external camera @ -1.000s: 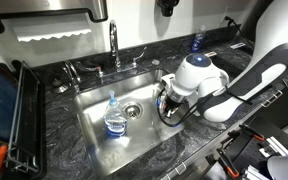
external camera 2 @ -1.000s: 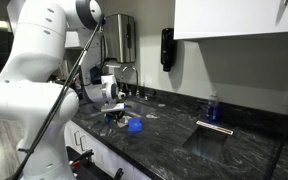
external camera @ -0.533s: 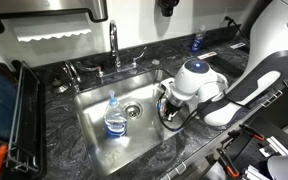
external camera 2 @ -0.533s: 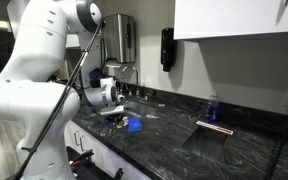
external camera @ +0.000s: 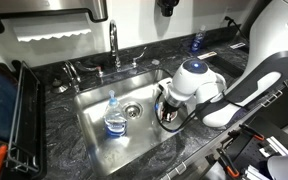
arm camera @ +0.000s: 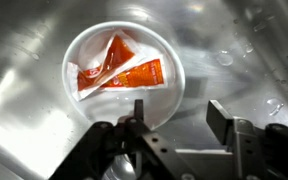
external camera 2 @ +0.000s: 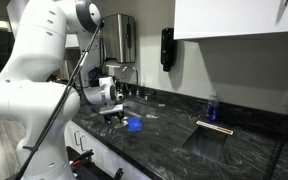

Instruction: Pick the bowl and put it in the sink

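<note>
In the wrist view the white bowl [arm camera: 162,48] holds orange-red bits and rests on the steel floor of the sink [arm camera: 246,58]. My gripper [arm camera: 179,110] is open just above it. One of its fingers [arm camera: 139,108] stands over the bowl's inside and the other is outside, with the near rim loose between them. In an exterior view the gripper [external camera: 166,108] hangs low at the right side of the sink [external camera: 92,132]; the bowl is hidden under it there. In the other exterior view the gripper [external camera 2: 112,111] is down at the counter.
A clear blue-labelled bottle [external camera: 115,118] stands in the sink near the drain [external camera: 133,110]. The faucet [external camera: 114,45] rises behind the basin. A black dish rack [external camera: 14,115] is on the left. A blue sponge [external camera 2: 134,125] lies on the dark counter beside the gripper.
The jaws have gone from shut to open, letting go of the bowl's rim. The arm has stayed almost in place.
</note>
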Robot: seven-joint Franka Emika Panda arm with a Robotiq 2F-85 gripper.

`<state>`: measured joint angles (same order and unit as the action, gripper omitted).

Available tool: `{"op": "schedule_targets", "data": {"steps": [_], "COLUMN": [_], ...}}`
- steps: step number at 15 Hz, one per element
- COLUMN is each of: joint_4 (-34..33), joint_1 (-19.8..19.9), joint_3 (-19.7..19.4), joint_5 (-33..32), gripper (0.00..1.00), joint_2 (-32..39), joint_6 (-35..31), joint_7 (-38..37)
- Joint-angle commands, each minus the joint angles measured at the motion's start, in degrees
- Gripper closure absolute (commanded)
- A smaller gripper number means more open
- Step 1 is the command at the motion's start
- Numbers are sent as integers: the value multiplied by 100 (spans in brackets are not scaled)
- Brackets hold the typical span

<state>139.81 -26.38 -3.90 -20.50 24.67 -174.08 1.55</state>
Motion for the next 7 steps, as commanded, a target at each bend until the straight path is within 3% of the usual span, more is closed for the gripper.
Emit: {"op": "schedule_targets", "data": {"steps": [1,7], "joint_4": [141,225], "joint_1": [643,2741], "joint_3": [696,3276], "joint_5": [305,2164], "gripper": [3,0], "joint_2": [-419,-1166], "joint_6": [105,443], "joint_7": [333,1796]}}
